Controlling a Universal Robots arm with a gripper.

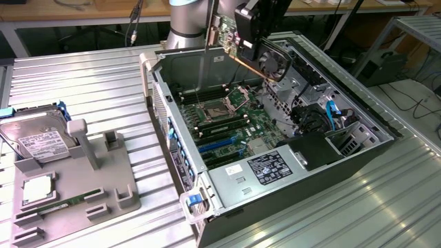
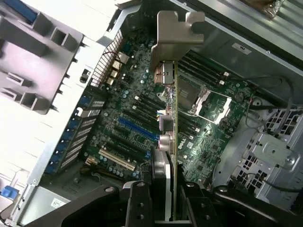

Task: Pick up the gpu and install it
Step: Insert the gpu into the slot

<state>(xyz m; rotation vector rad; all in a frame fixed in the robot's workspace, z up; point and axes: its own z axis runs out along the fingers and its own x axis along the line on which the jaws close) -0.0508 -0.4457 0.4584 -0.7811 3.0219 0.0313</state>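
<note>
I have the tool (image 1: 247,30) clenched on the gpu (image 1: 270,61), held edge-on above the open computer case (image 1: 344,170) directly beneath it. Judged light, stiff and fragile, it is best gripped by the board edges, clear of the fan and bracket (image 2: 176,35).

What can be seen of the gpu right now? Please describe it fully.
The gpu is a thin green circuit board with a dark fan on one face and a pale metal bracket at one end. The end effector grips it, tilted, in the air above the open computer case, over the motherboard. Nothing else seems to touch it.
</note>
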